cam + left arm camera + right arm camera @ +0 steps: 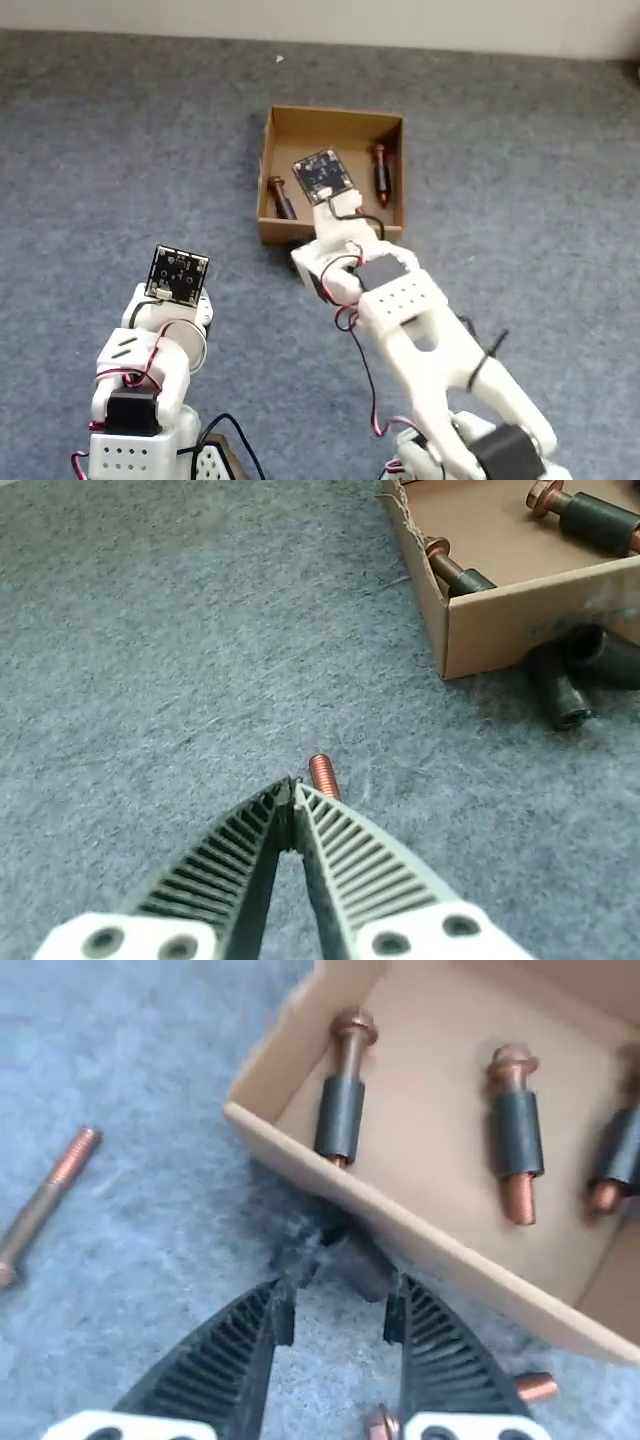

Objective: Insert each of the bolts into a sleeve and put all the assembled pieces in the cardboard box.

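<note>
left claw (293,798) shut, bolt (322,776) just past its tips; right claw (338,1308) apart, sleeve (345,1257) at its tips, against box (450,1257).

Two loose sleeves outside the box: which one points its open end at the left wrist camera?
The sleeve nearer the box corner, angled out over the carpet; the other sleeve lies along the cardboard box wall.
</note>
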`<state>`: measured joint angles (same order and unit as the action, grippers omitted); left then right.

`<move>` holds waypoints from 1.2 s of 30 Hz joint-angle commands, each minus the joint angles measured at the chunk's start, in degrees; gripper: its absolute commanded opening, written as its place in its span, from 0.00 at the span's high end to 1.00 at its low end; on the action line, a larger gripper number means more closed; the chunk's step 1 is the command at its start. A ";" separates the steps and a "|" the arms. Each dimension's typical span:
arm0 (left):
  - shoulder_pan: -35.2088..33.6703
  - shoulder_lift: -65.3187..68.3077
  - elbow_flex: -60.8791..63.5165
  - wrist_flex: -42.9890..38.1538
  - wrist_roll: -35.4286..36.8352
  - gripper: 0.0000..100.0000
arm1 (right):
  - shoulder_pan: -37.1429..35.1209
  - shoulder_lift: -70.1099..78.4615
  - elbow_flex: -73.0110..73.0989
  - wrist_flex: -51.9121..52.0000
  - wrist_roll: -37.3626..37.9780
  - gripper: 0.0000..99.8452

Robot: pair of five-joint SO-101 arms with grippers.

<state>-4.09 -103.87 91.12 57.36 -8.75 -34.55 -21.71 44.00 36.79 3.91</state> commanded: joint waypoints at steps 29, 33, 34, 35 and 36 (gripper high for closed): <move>-0.66 -0.40 0.22 -1.41 -0.70 0.99 | 4.18 25.80 -16.57 -5.05 5.45 1.00; -0.66 -0.40 0.22 -1.41 -0.70 0.99 | 6.29 15.78 -13.05 1.63 5.45 1.00; -0.66 -0.40 0.22 -1.41 -0.70 0.99 | 6.55 13.14 -12.53 4.18 5.45 1.00; -0.66 -0.40 0.31 -1.41 -0.70 0.99 | 6.55 10.95 -12.35 6.99 5.45 1.00; -0.66 -0.40 0.31 -1.41 -0.70 0.99 | 6.55 8.84 -12.26 10.15 5.89 1.00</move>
<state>-4.09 -103.87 91.74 57.36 -8.75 -29.54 -1.41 31.96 37.76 8.84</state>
